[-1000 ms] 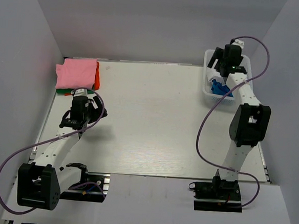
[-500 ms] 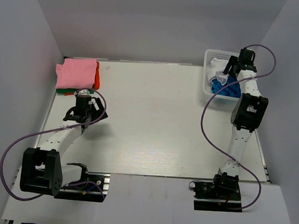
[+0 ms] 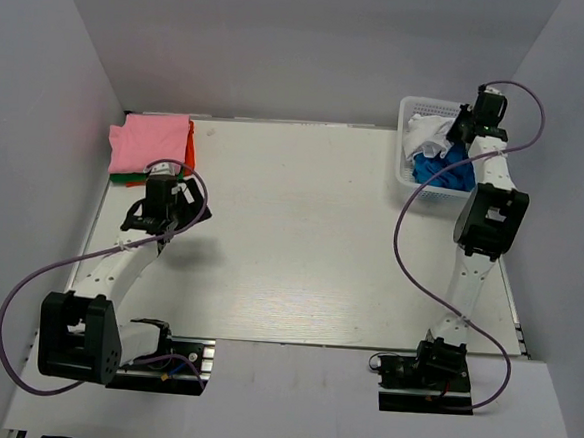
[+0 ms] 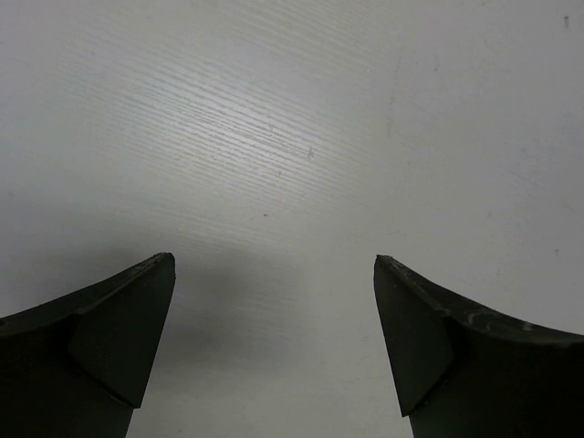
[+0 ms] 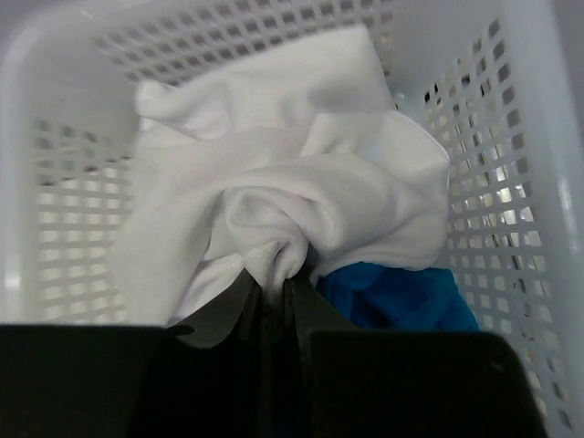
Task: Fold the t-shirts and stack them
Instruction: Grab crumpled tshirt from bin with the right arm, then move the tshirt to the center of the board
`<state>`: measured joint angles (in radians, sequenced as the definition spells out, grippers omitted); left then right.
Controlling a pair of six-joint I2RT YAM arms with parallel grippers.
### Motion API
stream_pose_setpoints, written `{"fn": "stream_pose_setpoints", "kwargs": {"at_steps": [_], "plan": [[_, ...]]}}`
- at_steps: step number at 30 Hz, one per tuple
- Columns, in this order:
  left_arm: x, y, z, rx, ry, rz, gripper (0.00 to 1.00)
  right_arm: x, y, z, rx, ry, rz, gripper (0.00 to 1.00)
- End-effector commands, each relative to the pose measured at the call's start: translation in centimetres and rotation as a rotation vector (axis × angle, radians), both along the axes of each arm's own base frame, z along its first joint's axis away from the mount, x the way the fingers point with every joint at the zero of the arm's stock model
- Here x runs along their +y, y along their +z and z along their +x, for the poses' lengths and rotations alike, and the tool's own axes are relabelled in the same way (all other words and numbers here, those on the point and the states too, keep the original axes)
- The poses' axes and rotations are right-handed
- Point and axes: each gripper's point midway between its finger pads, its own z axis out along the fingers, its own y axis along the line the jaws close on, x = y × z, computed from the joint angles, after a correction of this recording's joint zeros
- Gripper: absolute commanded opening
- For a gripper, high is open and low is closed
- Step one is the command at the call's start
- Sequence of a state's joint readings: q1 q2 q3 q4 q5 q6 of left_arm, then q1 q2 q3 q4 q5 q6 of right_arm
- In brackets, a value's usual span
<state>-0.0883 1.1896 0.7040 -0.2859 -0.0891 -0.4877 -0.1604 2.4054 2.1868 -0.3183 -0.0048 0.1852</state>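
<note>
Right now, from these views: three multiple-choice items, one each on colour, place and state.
1. What colour tops the folded stack?
A. green
B. pink
C. blue

2. Where is the white shirt?
A. in the basket
B. on the stack
C. flat beside the stack

3. The right tool is:
A. open, holding nothing
B. shut on the white shirt
C. shut on the basket rim

Answers:
1 B: pink lies uppermost in the top view.
2 A: lattice walls surround the shirt in the right wrist view.
3 B: a fold of white cloth is pinched in it.
</note>
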Motion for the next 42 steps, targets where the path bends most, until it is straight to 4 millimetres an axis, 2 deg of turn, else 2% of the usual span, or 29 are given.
{"fn": "stream_pose_setpoints", "kwargs": {"at_steps": [1, 3, 4, 5, 8, 9, 11, 12, 13, 14, 15, 16, 18, 19, 20, 21, 22, 24, 25, 26, 30, 32, 36, 37, 38, 39, 40, 41, 42], "plan": [[-0.7, 4.3, 1.0, -0.119, -0.023, -0.026, 1.0, 1.2, 17.6, -0.8, -0.353, 0.056, 0.009, 0.0], [-0.8, 5.5, 1.2, -0.151, -0.017, -0.037, 1.0, 1.8, 19.9, -1.6, -0.4, 0.085, 0.015, 0.0], [-1.0, 6.2, 1.0, -0.173, -0.028, -0.047, 1.0, 2.3, 24.0, -3.1, -0.471, 0.098, 0.003, 0.0], [-1.0, 6.6, 0.9, -0.186, -0.028, -0.048, 1.0, 2.5, 25.3, -3.6, -0.492, 0.104, 0.004, 0.0], [-1.2, 8.2, 0.6, -0.234, -0.031, -0.065, 1.0, 3.6, 31.5, -6.8, -0.597, 0.136, -0.006, 0.0], [-1.3, 8.6, 0.5, -0.244, -0.039, -0.071, 1.0, 4.2, 32.3, -7.3, -0.614, 0.167, -0.001, 0.0], [-1.3, 8.9, 0.4, -0.255, -0.033, -0.081, 1.0, 5.0, 36.7, -9.3, -0.705, 0.197, -0.012, 0.0], [-1.3, 10.0, 0.5, -0.284, -0.034, -0.083, 1.0, 5.8, 37.8, -9.9, -0.726, 0.235, 0.002, 0.0], [-1.6, 11.1, 0.5, -0.309, -0.045, -0.092, 1.0, 6.3, 40.5, -11.0, -0.789, 0.247, -0.002, 0.0], [-1.7, 11.1, 0.5, -0.308, -0.053, -0.097, 1.0, 6.7, 42.4, -11.8, -0.836, 0.262, -0.006, 0.0], [-1.8, 12.0, 0.5, -0.325, -0.048, -0.107, 1.0, 7.7, 43.3, -12.4, -0.855, 0.298, 0.05, 0.0], [-1.8, 12.9, 0.5, -0.348, -0.049, -0.109, 1.0, 8.2, 45.9, -13.7, -0.927, 0.327, 0.049, 0.0], [-1.9, 13.5, 0.3, -0.358, -0.057, -0.114, 1.0, 10.9, 50.0, -16.7, -1.051, 0.451, 0.106, 0.0], [-2.1, 13.5, 0.3, -0.357, -0.066, -0.12, 1.0, 12.2, 50.9, -17.9, -1.073, 0.518, 0.129, 0.0], [-2.1, 13.9, 0.1, -0.371, -0.067, -0.121, 1.0, 13.3, 52.5, -19.4, -1.11, 0.558, 0.214, 0.0], [-2.3, 14.5, 0.0, -0.391, -0.077, -0.127, 1.0, 14.0, 54.4, -21.1, -1.175, 0.604, 0.214, 0.0], [-2.3, 14.5, 0.0, -0.391, -0.077, -0.127, 1.0, 15.3, 54.7, -22.1, -1.18, 0.676, 0.231, 0.0], [-2.4, 15.2, -0.3, -0.41, -0.087, -0.134, 1.0, 17.2, 56.8, -24.6, -1.239, 0.77, 0.302, 0.0], [-2.4, 15.2, -0.3, -0.411, -0.087, -0.134, 1.0, 18.8, 56.4, -25.5, -1.221, 0.855, 0.313, 0.0], [-2.4, 15.2, -0.3, -0.411, -0.087, -0.134, 1.0, 19.6, 57.3, -27.1, -1.24, 0.9, 0.351, 0.0], [-2.5, 15.2, -0.6, -0.408, -0.077, -0.153, 1.0, 23.4, 57.4, -29.9, -1.245, 1.029, 0.364, 0.0], [-2.5, 15.7, -0.5, -0.417, -0.077, -0.153, 1.0, 26.9, 57.2, -31.7, -1.246, 1.137, 0.394, 0.0], [-2.5, 14.8, -0.6, -0.37, -0.064, -0.167, 1.0, 31.0, 55.3, -32.2, -1.188, 1.236, 0.414, 0.0], [-2.5, 14.8, -0.6, -0.37, -0.064, -0.168, 1.0, 32.5, 53.2, -31.0, -1.136, 1.257, 0.421, 0.0], [-2.3, 14.5, -0.7, -0.357, -0.046, -0.169, 1.0, 33.5, 52.2, -30.7, -1.125, 1.273, 0.398, 0.0], [-2.1, 14.3, -0.9, -0.337, -0.027, -0.169, 1.0, 34.3, 49.8, -29.5, -1.023, 1.261, 0.42, 0.0], [-2.2, 14.7, -1.1, -0.327, -0.013, -0.19, 1.0, 35.3, 47.1, -28.0, -0.966, 1.247, 0.405, 0.0], [-2.2, 14.5, -1.4, -0.308, -0.004, -0.2, 1.0, 36.4, 42.6, -25.9, -0.851, 1.219, 0.407, 0.0], [-2.0, 14.1, -2.0, -0.283, 0.015, -0.206, 1.0, 36.0, 42.5, -27.2, -0.864, 1.214, 0.37, 0.0]]}}
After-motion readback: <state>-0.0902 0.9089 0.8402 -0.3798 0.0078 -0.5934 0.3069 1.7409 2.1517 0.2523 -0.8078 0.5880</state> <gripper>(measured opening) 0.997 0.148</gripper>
